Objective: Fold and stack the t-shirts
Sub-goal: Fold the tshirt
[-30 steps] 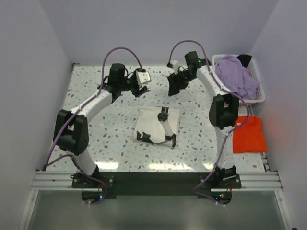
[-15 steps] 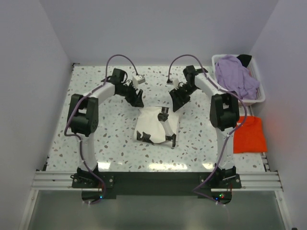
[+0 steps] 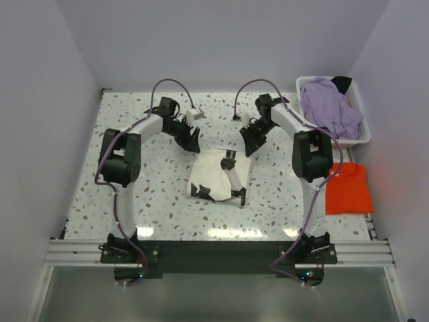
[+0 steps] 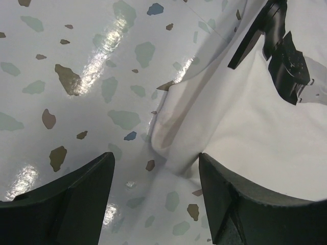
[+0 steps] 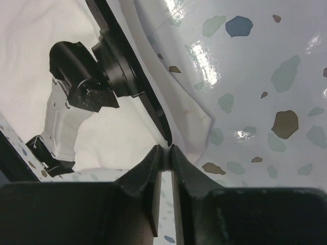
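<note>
Now left gripper (image 4: 156,159) jaws spread over the cream-white t-shirt (image 4: 245,138) — right gripper (image 5: 166,149) jaws pressed together.

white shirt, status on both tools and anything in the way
Left tool open over far left corner of white shirt. Right tool shut at far right corner. Orange shirt, basket well aside.

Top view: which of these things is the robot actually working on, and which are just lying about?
Part of the job:
- cream-white t-shirt, in the middle

Just lying about:
- orange-red t-shirt, far right
- lavender t-shirt, heaped in the white plastic basket
- the white plastic basket itself, only a container
- black cloth at its far corner
</note>
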Available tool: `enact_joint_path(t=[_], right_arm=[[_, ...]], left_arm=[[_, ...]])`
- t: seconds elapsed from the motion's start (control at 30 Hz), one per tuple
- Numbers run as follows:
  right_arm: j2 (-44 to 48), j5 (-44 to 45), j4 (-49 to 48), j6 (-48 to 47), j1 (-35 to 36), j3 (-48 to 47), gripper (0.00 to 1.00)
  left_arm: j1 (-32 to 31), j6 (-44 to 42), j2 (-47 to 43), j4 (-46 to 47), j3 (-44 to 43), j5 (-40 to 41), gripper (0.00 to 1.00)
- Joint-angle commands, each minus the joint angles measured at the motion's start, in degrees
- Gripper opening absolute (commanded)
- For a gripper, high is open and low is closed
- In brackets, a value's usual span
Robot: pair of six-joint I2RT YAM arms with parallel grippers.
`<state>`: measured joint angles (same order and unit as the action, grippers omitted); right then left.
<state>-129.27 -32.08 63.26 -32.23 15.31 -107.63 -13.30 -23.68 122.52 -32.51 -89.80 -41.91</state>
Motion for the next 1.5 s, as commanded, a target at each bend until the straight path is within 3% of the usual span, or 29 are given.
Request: enact_joint_path(t=[0.0, 0.13, 0.17, 0.23, 0.27, 0.37, 0.67, 0.7, 0.73, 0.83, 0.93, 1.07, 1.2, 1.37, 1.47], right_arm=[[-0.63, 1.49, 1.16, -1.87, -0.28, -0.82, 0.14], [-0.54, 3.41, -0.85, -2.31, -0.28, -0.73, 0.01], [-0.63, 3.86, -1.38, -2.31, -0.28, -0.82, 0.00], [-1.15, 5.00, -3.14, -2.14, -0.37, -1.87, 0.00], [-1.42, 5.87, -3.76, -1.96, -0.37, -2.40, 0.00], [-2.74, 7.37, -6.22, -1.79, -0.63, -4.77, 0.00], [-5.90, 12.30, -16.32, -0.73, -0.55, -7.41, 0.00], [-5.55, 12.47, -17.03, -0.30, -0.63, -8.11, 0.09], [-5.29, 12.39, -16.95, 0.84, -0.63, -8.55, 0.19], [-0.56, 10.21, -16.86, 3.91, -0.81, -8.56, 0.51], [7.79, 3.99, -19.40, 9.53, -1.42, -3.91, 0.66], [16.93, -8.14, -20.38, 17.27, -1.34, 5.57, 0.67], [21.34, -20.55, -22.47, 27.80, 0.85, 19.87, 0.61], [18.81, -25.31, -26.08, 31.79, 4.82, 29.49, 0.54], [13.02, -24.53, -25.65, 33.46, 4.64, 33.01, 0.48]], left_arm=[[-0.15, -1.72, 1.05, -1.77, -2.40, -2.12, 0.71], [-0.15, -0.84, 0.71, 0.25, -2.49, -3.35, 0.52], [-0.23, -0.49, 0.62, 0.95, -2.57, -4.14, 0.39], [-0.24, 1.26, 0.18, 3.23, -2.57, -4.67, 0.26], [-0.24, 2.05, -0.08, 4.11, -2.57, -4.67, 0.15], [-0.15, 4.95, 0.26, 6.93, -2.75, -2.93, 0.00], [-0.15, 15.76, 2.72, 17.92, -2.74, 5.43, 0.00], [-0.06, 16.12, 2.99, 17.49, -3.88, 5.78, 0.00], [-0.06, 16.56, 2.99, 17.13, -4.41, 6.31, 0.06], [0.90, 17.18, -1.03, 17.48, -3.55, 5.26, 0.44], [1.08, 20.42, -9.80, 23.27, 4.35, 3.16, 0.59], [-1.19, 29.28, -17.74, 24.87, 13.49, -3.41, 0.62], [-5.50, 38.69, -23.81, 31.61, 25.86, -8.53, 0.62], [-7.97, 47.58, -21.28, 38.22, 33.98, -11.79, 0.58], [-7.10, 45.58, -16.27, 36.12, 36.36, -11.00, 0.56]])
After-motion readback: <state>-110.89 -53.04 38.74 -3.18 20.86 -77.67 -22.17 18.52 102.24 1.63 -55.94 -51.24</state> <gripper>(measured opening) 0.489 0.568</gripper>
